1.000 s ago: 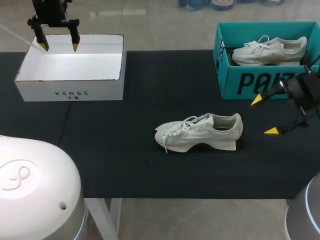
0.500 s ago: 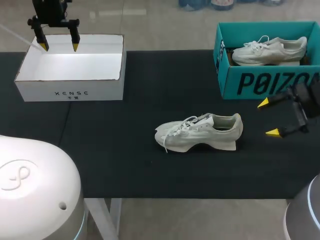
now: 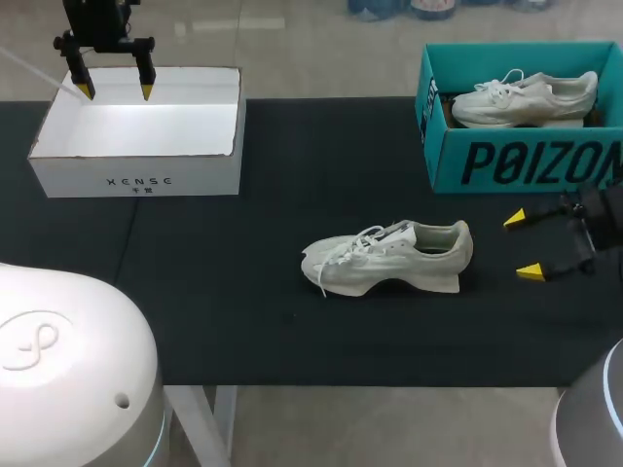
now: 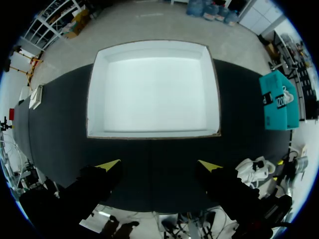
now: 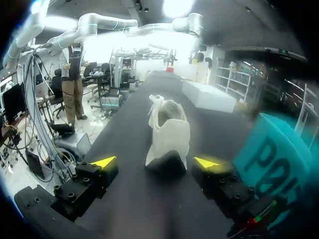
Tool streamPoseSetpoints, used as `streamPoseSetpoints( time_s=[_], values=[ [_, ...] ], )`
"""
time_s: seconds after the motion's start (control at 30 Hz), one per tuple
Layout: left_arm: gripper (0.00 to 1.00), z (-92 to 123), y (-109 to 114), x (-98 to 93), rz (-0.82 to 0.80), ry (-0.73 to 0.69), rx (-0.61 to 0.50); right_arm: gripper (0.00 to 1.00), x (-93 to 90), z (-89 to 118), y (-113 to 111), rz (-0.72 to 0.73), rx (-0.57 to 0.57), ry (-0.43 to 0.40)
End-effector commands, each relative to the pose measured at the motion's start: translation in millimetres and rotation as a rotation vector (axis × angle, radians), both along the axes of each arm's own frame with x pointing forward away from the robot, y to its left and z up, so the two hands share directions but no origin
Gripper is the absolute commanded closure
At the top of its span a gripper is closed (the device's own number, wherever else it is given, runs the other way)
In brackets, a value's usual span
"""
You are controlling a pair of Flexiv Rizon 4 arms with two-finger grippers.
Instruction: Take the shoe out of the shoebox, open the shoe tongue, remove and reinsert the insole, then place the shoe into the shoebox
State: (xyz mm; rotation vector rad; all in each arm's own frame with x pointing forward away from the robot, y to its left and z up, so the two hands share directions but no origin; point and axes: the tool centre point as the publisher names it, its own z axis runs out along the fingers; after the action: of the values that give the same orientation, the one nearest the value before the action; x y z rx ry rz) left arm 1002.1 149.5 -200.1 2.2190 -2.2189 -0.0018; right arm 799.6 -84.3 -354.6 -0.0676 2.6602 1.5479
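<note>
Sneaker in teal shoebox, second sneaker on table; left tool, right tool splayed wide, empty.

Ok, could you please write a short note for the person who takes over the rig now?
Left gripper: open, empty, above the near rim of the empty white box.
Right gripper: open, empty, beside the heel of the white sneaker, not touching; it stands on the black mat.
Teal shoebox holds a second sneaker.
Done: sneaker out. Left: tongue, insole, then into the shoebox.
</note>
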Motion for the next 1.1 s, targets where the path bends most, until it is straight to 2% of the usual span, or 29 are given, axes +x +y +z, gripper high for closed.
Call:
streamPoseSetpoints(
  time_s=[0.03,0.73,1.1],
  values=[
    [0.0,0.0,0.1,-0.5,0.0,0.0,0.001,0.0,4.8,-11.8,8.4,0.004,0.021,-0.006],
    [0.0,0.0,0.1,-0.5,0.0,0.0,0.001,0.0,42.9,-51.1,25.4,-0.011,0.048,0.004],
    [0.0,0.0,0.1,-0.5,0.0,0.0,0.001,0.0,38.3,-62.7,41.1,-0.012,0.079,0.029]
  ],
)
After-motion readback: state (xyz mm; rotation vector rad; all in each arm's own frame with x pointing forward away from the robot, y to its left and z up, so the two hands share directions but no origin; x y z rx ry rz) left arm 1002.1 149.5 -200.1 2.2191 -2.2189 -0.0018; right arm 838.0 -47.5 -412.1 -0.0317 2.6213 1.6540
